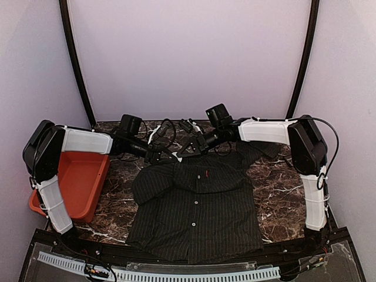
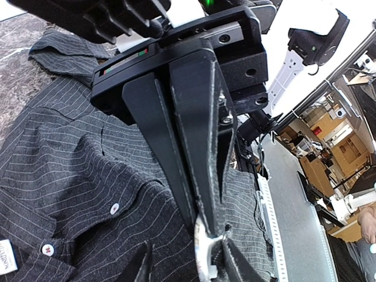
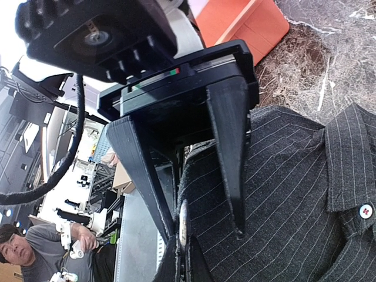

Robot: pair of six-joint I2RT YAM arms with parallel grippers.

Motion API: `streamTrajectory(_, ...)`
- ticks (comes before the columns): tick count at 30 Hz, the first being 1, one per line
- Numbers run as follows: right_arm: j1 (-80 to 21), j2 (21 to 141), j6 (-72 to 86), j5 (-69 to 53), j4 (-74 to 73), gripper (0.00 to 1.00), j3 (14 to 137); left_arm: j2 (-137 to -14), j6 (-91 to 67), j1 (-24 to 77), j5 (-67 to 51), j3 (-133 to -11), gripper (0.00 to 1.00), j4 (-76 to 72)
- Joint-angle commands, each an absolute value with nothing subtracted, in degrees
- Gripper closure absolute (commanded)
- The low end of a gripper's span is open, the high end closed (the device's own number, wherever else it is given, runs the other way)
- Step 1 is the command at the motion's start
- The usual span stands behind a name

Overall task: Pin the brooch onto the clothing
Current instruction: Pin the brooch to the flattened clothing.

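The shirt (image 1: 197, 200) lies flat in the middle of the table (image 1: 276, 188), front up, collar to the far side and hem near; its white buttons (image 1: 194, 202) run down the centre and a tiny red tag (image 1: 200, 174) sits on the chest; an orange bin (image 1: 82, 176) stands at the left edge, apart from the shirt's left sleeve.

Both my arms reach in over the far side and meet at the collar; my left gripper (image 1: 167, 155) comes from the left and my right gripper (image 1: 185, 150) from the right, tips almost together well above the cloth.

The brooch (image 2: 202, 255) – a small silver piece, only its curved edge showing – sits right at that meeting point, over the pinstriped cloth near the collar; in my right wrist view its thin edge lies against one of my fingers.

My right jaws are closed; whether they pinch the brooch or only touch it, I cannot tell. My left fingers (image 2: 194, 147) overlap in their own view – open or closed, I cannot tell.
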State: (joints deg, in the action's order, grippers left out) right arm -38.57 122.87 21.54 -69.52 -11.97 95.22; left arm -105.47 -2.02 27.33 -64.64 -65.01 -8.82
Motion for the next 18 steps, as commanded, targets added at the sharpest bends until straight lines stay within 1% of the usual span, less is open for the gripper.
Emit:
streamTrajectory(1,-39.37,121.15,21.47,-73.65,-10.57,1.0,96.23,-104.26,-0.35,27.51,-58.05,-66.08,0.65,-5.19)
streamTrajectory(5,-39.46,121.19,20.41,-73.29,-11.91,1.0,96.4,-104.16,-0.35,27.51,-56.77,-66.26,0.67,-4.7)
streamTrajectory(7,-39.46,121.13,18.75,-72.46,-13.96,1.0,96.71,-104.15,-0.35,27.51,-57.26,-66.38,0.66,-4.47)
streamTrajectory(8,-39.45,121.08,17.89,-71.79,-14.87,1.0,96.84,-104.13,-0.35,27.51,-57.5,-66.46,0.61,-4.25)
streamTrajectory(12,-39.04,120.41,17.28,-72.47,-15.48,1.0,96.64,-103.2,3.9,27.51,-57.84,-67.5,0.5,0.06)
streamTrajectory(18,-37.94,120.08,14.43,-68.02,-22.91,1.0,99.15,-101.65,9.39,27.42,-56.52,-69.37,0.44,8.54)
